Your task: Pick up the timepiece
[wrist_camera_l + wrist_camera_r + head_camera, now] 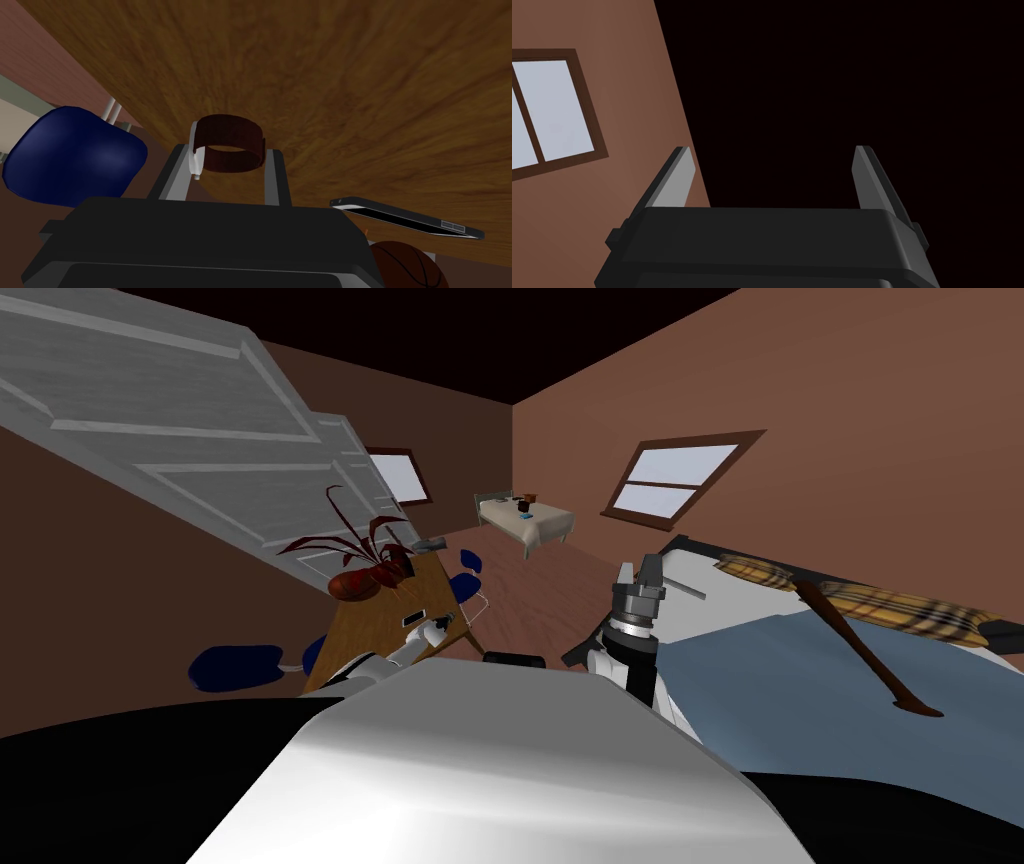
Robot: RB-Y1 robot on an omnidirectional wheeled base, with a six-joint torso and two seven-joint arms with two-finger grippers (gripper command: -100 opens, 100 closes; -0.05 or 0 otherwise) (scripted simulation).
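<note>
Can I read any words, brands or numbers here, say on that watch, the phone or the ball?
No readable text anywhere in these pictures.
Watch: the dark red band and white case show no numerals or brand.
Phone: the screen is black, and the small marks at one end are too tiny to make out.
Basketball: no lettering shows.

No text, number, brand or sign can be read on anything here. The smartphone (pixel 407 216) lying on the wooden table (pixel 325 75) shows a plain black screen. The wristwatch (pixel 230 145) is seen from the side of its white case, so its dial is hidden.
</note>
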